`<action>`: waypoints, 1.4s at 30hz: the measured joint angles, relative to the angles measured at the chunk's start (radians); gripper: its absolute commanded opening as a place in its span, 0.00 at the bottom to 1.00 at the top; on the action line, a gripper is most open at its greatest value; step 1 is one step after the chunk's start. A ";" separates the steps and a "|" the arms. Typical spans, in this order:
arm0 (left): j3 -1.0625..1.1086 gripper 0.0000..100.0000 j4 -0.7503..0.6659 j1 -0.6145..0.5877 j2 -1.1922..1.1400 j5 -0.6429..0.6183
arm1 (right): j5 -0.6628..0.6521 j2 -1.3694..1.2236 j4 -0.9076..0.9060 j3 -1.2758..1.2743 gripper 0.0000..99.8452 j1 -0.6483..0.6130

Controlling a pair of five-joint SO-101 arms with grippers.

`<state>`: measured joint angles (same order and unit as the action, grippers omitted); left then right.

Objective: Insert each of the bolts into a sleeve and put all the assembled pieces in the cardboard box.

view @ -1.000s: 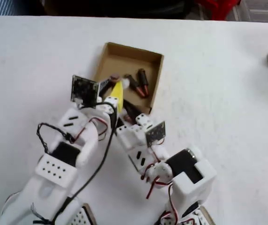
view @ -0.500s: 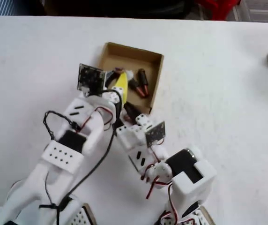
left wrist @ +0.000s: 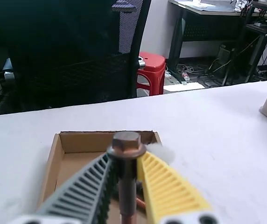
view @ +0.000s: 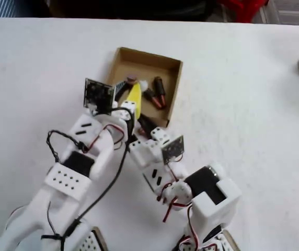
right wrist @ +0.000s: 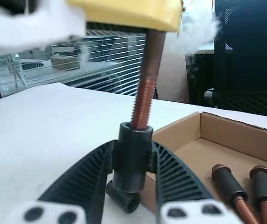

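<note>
Left hand (left wrist: 126, 162) clamped on bolt (left wrist: 126, 143) just under its head; shank vertical, thread down. Right hand (right wrist: 133, 161) directly beneath, gripping upright sleeve (right wrist: 134, 140). Bolt tip at sleeve mouth, axes roughly in line. Cardboard box (right wrist: 203, 128) just beyond.

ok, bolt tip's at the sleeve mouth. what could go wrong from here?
1. The bolt enters the sleeve slightly tilted; pushing down may jam the threads or twist the sleeve in the right jaws.
2. A loose sleeve lies just below the held one; lowering could knock it away.
</note>
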<state>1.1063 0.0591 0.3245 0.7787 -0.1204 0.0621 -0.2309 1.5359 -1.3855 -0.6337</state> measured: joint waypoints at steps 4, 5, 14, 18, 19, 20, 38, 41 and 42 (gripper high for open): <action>0.000 0.02 0.034 0.000 0.008 0.000 | 0.000 0.000 0.000 0.000 0.02 0.000; 0.000 0.02 0.049 0.000 0.008 0.002 | 0.000 0.000 0.000 0.000 0.02 -0.002; 0.000 0.02 0.124 0.000 0.008 0.002 | 0.000 0.000 0.000 0.000 0.02 -0.003; 0.000 0.02 0.170 0.000 0.009 0.002 | 0.000 0.000 0.000 0.000 0.02 -0.003; 0.000 0.02 0.186 0.000 0.009 0.002 | 0.000 0.000 0.000 0.000 0.02 -0.003; 0.000 0.02 0.203 0.000 0.009 0.002 | 0.000 0.000 0.000 0.000 0.02 -0.003; -0.006 0.42 0.417 -0.002 0.011 0.002 | -0.002 -0.002 -0.002 -0.002 0.02 0.002; -0.008 0.44 0.476 -0.003 0.034 0.003 | -0.003 -0.002 -0.002 -0.003 0.02 0.000; -0.011 0.45 0.497 -0.003 0.046 0.014 | -0.003 -0.002 -0.002 -0.003 0.02 0.000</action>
<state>1.0955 0.5562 0.3214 0.8247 -0.1066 0.0591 -0.2325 1.5344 -1.3886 -0.6337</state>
